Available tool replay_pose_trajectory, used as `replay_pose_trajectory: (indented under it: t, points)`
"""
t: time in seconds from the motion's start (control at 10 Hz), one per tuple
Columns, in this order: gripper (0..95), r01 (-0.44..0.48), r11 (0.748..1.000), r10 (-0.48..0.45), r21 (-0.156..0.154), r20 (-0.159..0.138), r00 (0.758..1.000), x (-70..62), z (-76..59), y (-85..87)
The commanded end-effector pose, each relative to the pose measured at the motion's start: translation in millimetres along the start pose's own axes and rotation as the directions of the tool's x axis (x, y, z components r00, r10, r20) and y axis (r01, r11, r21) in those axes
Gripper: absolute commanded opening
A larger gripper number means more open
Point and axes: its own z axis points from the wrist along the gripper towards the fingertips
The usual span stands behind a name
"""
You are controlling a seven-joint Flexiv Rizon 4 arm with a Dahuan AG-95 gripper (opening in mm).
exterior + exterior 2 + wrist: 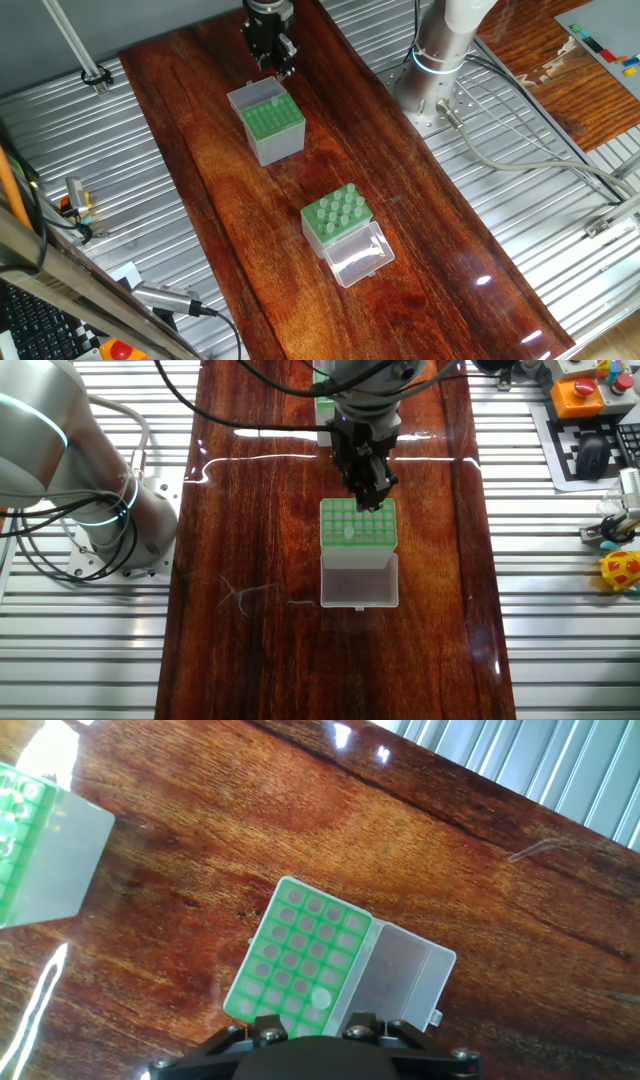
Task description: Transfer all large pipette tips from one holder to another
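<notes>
Grey-sided box (272,127) sits directly under the pincer (370,495); whether the pincer grips anything is unclear.

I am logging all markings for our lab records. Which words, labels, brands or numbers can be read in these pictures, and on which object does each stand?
No text can be read in any view.
Grey-sided box with green hole-grid top: no label visible.
Clear-sided box with green hole-grid top: no label visible.
Black keyboard at the table's edge: keys too small to read.
Orange-topped button box: no legible marking.
</notes>
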Motion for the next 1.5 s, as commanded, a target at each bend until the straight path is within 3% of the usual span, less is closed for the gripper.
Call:
replay_pose_trajectory:
  t: [0.1,0.3,0.5,0.6,0.8,1.0,1.2,1.3,1.5]
  points:
    - [19.0,-0.074,0.997,0.074,-0.014,0.005,0.997,-12.0,-7.3,15.7]
    - [19.0,-0.144,0.989,0.145,-0.023,0.006,0.989,-28.8,-14.6,47.4]
    - [19.0,-0.172,0.985,0.172,-0.028,-0.013,0.985,-28.8,-14.6,47.4]
    - [19.0,-0.077,0.996,0.076,-0.039,-0.033,0.997,-28.8,-14.6,47.4]
    - [19.0,0.030,0.998,-0.032,-0.051,-0.051,0.998,-28.8,-14.6,47.4]
    - [19.0,0.048,0.997,-0.051,-0.061,-0.057,0.997,-28.8,-14.6,47.4]
    - [19.0,0.019,0.997,-0.022,-0.072,-0.043,0.999,-47.3,5.8,69.7]
    - [19.0,-0.012,0.997,0.009,-0.075,-0.030,1.000,-65.6,17.7,92.8]
    - [19.0,-0.070,0.996,0.069,-0.060,-0.019,0.997,-86.3,30.8,129.5]
